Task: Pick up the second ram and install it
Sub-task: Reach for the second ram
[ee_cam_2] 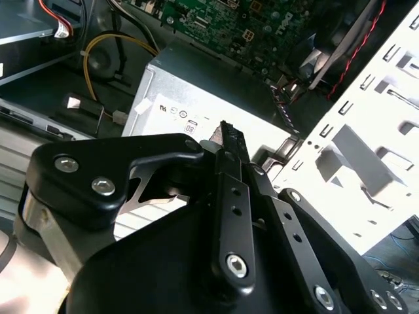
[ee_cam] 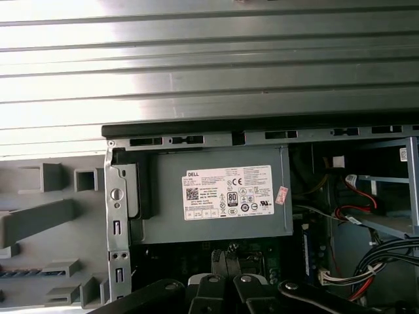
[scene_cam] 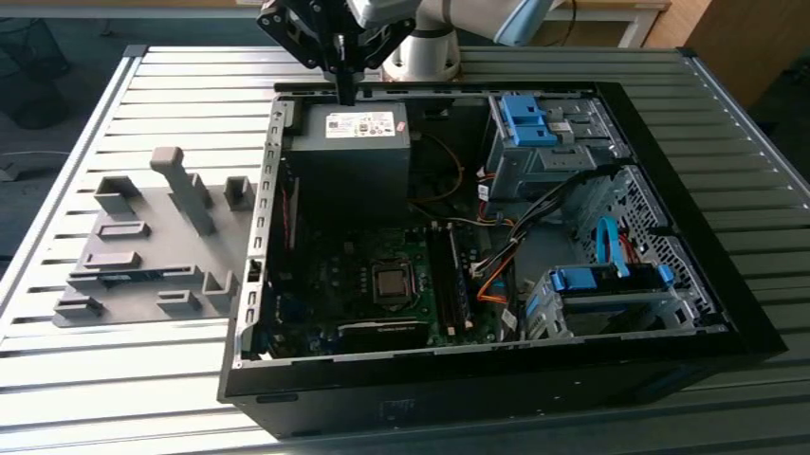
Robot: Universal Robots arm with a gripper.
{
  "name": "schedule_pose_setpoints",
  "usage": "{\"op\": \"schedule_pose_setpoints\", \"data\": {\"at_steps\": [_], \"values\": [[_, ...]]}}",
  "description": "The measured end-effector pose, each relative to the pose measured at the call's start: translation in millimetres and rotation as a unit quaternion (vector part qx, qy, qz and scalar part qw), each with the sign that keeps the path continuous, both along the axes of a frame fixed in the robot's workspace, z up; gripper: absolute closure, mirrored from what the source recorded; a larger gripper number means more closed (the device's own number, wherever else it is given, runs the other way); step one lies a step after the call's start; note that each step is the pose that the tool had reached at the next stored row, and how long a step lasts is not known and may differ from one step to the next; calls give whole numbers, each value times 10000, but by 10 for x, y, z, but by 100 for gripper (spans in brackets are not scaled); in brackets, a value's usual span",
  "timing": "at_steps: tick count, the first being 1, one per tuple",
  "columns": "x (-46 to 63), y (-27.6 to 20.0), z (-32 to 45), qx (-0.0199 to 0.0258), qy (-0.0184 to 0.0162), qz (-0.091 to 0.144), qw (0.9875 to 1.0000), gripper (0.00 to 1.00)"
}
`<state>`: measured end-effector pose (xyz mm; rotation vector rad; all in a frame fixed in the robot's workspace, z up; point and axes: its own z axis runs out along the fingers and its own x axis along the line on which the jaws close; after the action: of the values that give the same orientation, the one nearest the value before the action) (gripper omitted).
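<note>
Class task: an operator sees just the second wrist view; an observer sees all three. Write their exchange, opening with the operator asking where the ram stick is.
Observer: The ram stick sits in the grey holder, on the exterior view's left of the computer case.
Operator: Is my gripper near it?
Observer: No; the gripper hangs over the power supply, with the case wall between it and the holder.
Operator: What fills the case's other side?
Observer: There are blue drive brackets on the exterior view's right.
</note>
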<state>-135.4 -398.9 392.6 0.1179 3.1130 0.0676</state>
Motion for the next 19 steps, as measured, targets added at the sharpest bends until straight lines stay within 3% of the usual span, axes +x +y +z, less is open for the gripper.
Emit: {"op": "schedule_pose_setpoints", "data": {"at_steps": [19], "values": [[-93, 0, -5, 0, 1, 0, 10000, 89]]}}
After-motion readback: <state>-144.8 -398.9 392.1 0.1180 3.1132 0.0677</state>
